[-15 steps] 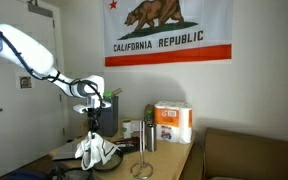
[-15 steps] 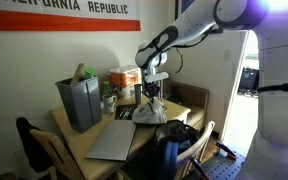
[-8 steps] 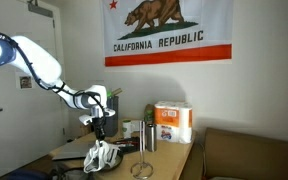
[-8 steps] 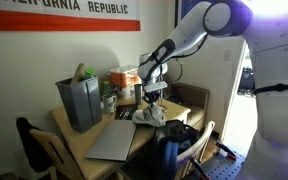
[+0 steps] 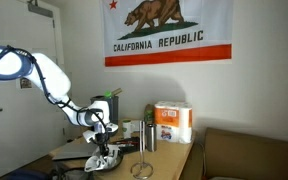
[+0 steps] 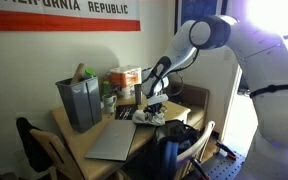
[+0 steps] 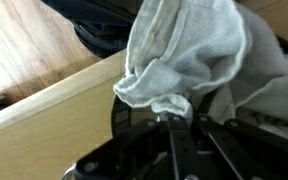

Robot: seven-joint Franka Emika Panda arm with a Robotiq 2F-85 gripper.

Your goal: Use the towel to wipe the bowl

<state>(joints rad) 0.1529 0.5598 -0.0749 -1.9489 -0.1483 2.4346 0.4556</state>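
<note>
My gripper (image 7: 174, 108) is shut on a bunched off-white towel (image 7: 189, 50), which fills the upper right of the wrist view. In both exterior views the gripper (image 5: 102, 143) (image 6: 153, 106) is low over the wooden table, at its edge. The towel (image 5: 102, 157) (image 6: 150, 117) hangs from it and rests in a heap on the spot below. The bowl is mostly hidden under the towel. Only its dark round rim (image 5: 90, 165) shows around the towel.
A pack of paper rolls (image 5: 172, 122), a metal cup (image 5: 149, 137) and a wire stand (image 5: 142, 165) are close by on the table. A grey bin (image 6: 79, 100) and a laptop (image 6: 112, 140) sit further along. A dark bag (image 6: 176, 135) lies beyond the table edge (image 7: 54, 100).
The arm has come down. The towel hung free above the table before; now it is lowered and bunched on the surface under the gripper.
</note>
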